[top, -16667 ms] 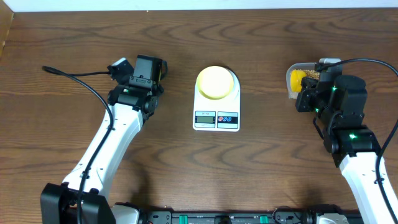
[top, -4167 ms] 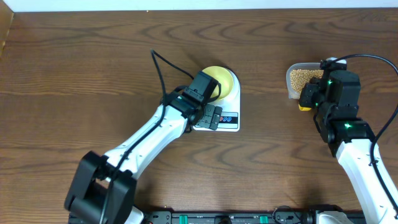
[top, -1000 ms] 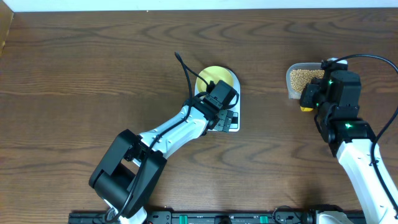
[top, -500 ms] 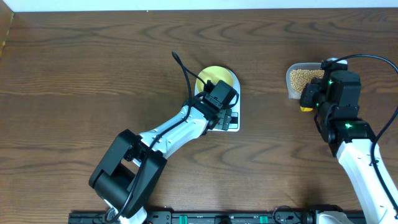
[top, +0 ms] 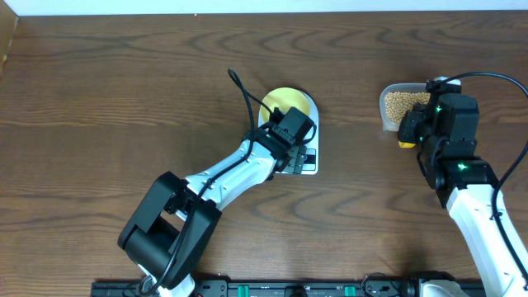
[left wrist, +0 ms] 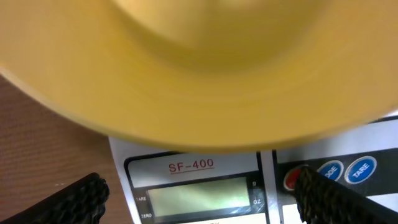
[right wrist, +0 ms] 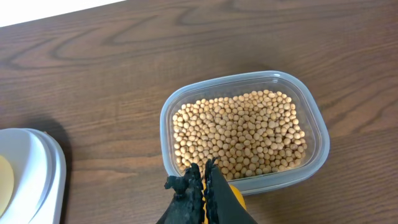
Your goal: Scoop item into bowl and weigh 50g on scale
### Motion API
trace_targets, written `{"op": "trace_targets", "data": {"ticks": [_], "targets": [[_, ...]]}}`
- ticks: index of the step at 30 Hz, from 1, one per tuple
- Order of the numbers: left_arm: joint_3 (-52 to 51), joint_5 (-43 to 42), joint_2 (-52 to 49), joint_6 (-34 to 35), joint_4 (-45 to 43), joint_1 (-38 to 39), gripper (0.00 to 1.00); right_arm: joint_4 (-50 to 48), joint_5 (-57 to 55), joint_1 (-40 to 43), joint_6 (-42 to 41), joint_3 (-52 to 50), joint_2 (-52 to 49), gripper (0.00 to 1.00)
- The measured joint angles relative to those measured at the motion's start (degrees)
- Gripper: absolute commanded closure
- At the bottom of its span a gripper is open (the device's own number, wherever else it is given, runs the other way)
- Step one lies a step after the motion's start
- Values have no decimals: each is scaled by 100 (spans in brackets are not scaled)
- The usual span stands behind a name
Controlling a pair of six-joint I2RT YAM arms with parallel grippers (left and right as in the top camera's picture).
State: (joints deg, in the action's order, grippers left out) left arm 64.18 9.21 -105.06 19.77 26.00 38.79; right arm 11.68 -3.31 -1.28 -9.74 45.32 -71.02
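Wooden counter (top: 99, 99) is bearing the scale (left wrist: 193, 165), bowl (left wrist: 199, 62) atop. Left arm (top: 231, 169) is reaching across, left tool (left wrist: 205, 198) gaping over the display (left wrist: 199, 194). Right tool (right wrist: 199, 180) is clamping the scoop (right wrist: 236, 199) beside the beans (right wrist: 239, 130).

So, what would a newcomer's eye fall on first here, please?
The clear container full of tan beans stands at the table's right, with the right pincer shut on a yellow scoop beside it. Mid-table, the open left pincer hangs over the white scale bearing a pale-yellow bowl.
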Motion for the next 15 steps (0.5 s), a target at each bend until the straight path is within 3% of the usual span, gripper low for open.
{"op": "trace_targets", "data": {"ticks": [15], "targets": [[0, 0, 0, 9, -11, 0, 3, 0, -4, 0, 0, 0, 0, 99]]}}
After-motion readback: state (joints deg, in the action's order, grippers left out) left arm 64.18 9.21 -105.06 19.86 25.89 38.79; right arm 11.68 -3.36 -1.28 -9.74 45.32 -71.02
